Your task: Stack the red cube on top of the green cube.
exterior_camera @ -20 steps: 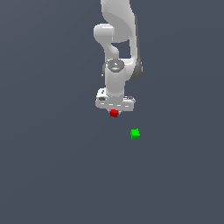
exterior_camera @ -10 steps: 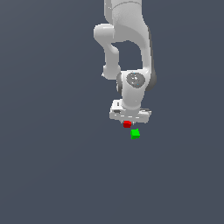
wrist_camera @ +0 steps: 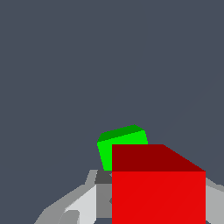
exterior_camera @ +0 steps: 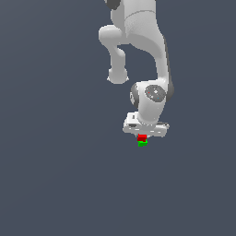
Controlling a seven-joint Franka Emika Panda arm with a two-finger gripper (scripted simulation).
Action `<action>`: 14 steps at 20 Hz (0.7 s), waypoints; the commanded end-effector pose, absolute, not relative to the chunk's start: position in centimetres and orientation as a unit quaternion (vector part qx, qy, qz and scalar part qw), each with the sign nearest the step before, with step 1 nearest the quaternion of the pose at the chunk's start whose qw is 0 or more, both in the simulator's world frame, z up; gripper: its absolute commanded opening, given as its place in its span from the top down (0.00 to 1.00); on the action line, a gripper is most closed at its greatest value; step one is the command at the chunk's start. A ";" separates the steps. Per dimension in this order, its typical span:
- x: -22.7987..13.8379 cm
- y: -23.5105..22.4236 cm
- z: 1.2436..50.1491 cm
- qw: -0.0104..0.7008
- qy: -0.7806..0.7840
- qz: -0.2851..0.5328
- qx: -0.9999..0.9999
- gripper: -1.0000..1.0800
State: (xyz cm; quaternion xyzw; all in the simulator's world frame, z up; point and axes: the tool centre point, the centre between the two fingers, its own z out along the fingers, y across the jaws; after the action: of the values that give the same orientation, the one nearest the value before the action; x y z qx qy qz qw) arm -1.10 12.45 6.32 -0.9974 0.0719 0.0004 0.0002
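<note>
In the exterior view the white gripper hangs low with the red cube held between its fingers. Directly under the red cube lies the green cube; I cannot tell whether the two touch. The wrist view shows the red cube large and close, clamped by the grey-white fingers, with the green cube partly hidden behind it. The gripper is shut on the red cube.
The dark grey floor spreads flat around the cubes. The white arm rises above the gripper toward the top of the exterior view.
The gripper has carried the red cube toward the exterior view's right and downward, from beside the green cube to directly above it.
</note>
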 end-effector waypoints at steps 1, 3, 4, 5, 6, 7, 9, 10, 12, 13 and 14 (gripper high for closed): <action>-0.6 12.9 6.2 0.000 0.072 0.000 -0.997 1.00; -0.4 13.1 6.2 0.000 0.072 0.000 -0.997 1.00; -0.3 13.2 6.1 0.000 0.072 0.000 -0.997 1.00; -0.2 13.3 6.1 0.000 0.072 0.000 -0.997 1.00; -0.2 13.3 6.1 0.000 0.072 0.000 -0.997 1.00; -0.2 13.2 6.1 0.000 0.072 0.000 -0.997 1.00; -0.3 13.2 6.2 0.000 0.072 0.000 -0.997 1.00; -0.3 13.1 6.2 0.000 0.072 0.000 -0.997 1.00; -0.3 13.1 6.2 0.000 0.072 0.000 -0.997 0.04; -0.3 13.1 6.2 0.000 0.072 0.000 -0.997 0.04; -0.3 13.1 6.2 0.000 0.072 0.000 -0.997 0.04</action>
State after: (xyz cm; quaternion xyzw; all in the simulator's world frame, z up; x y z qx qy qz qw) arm -0.28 13.14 6.16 -0.9974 0.0724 0.0000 0.0002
